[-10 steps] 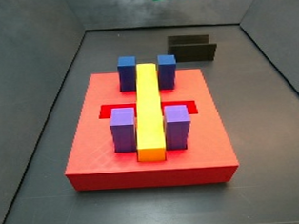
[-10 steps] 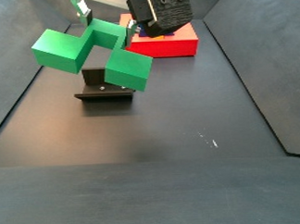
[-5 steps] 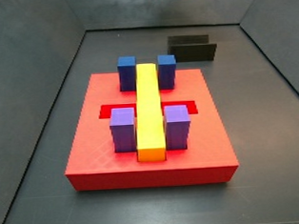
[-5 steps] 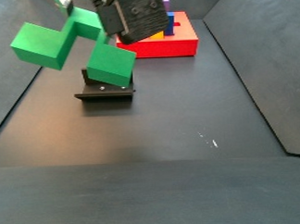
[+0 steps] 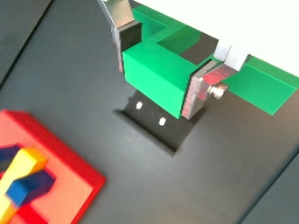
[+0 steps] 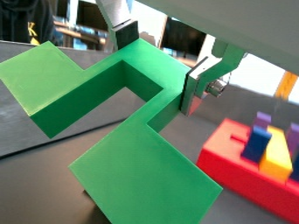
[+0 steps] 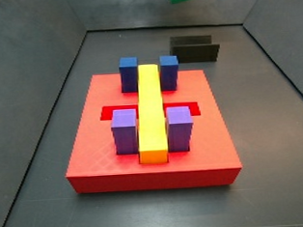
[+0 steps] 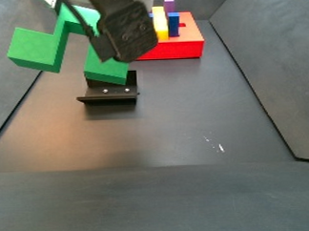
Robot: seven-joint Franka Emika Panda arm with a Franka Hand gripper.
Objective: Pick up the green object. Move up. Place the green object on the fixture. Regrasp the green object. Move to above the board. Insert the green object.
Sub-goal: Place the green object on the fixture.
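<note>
Claw of the single arm hung in the air above the small dark L-shaped fixture, its flat silver fingers pinching the bright green blocky piece by its raised centre. In a side view the green piece was carried clear of the dark floor, tilted, with one arm jutting out away from the claw and another part hanging down well above the fixture's upright; it was not touching the bracket. In a wrist view the fixture lay directly under the held piece, two small screws showing on its base plate.

The large flat red board with its blue blocks, purple blocks and long yellow bar sat well apart from the fixture, its cross-shaped recess open between the blocks.

Judging by this, the placing on the fixture was at hand. The risk lay in the tilt: if the piece came down askew, a side arm might catch the bracket's upright and twist in the pads, or knock the fixture aside. Let go while tilted, it might topple off the base plate, leaving a poor pose for regrasping and later insertion.
</note>
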